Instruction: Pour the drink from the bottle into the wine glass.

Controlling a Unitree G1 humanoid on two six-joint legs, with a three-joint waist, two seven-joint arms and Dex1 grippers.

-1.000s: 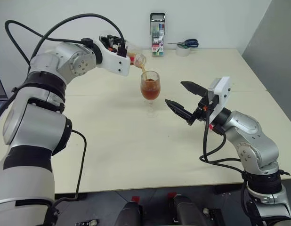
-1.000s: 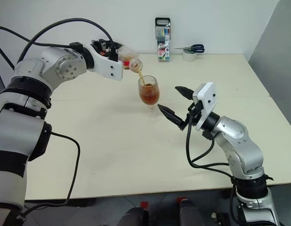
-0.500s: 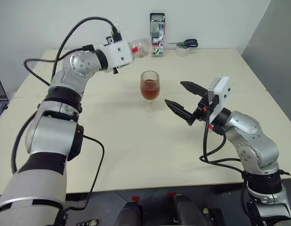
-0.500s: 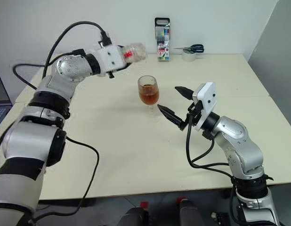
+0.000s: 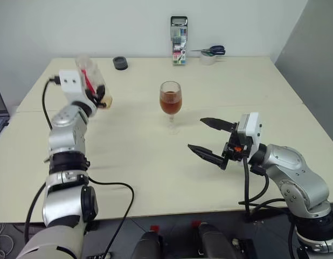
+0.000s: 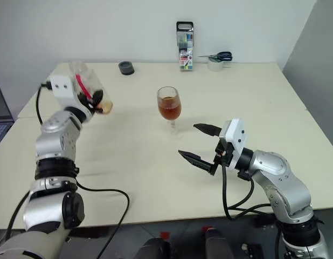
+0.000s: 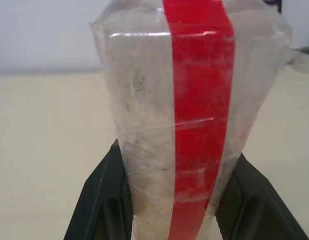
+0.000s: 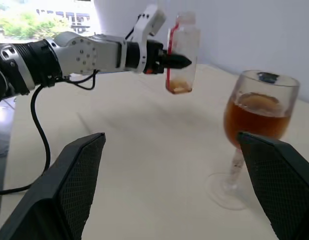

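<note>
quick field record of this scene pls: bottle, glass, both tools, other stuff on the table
bottle: nearly empty, upright, held above the table
wine glass: standing mid-table, bowl about half full of amber drink
left tool: shut on bottle
right tool: open, empty, apart from the glass
table: also bears a dark round cap, marker pack, scissors on a tape roll

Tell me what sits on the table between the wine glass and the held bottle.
Nothing: in the left eye view, bare table separates the wine glass from the bottle.
</note>
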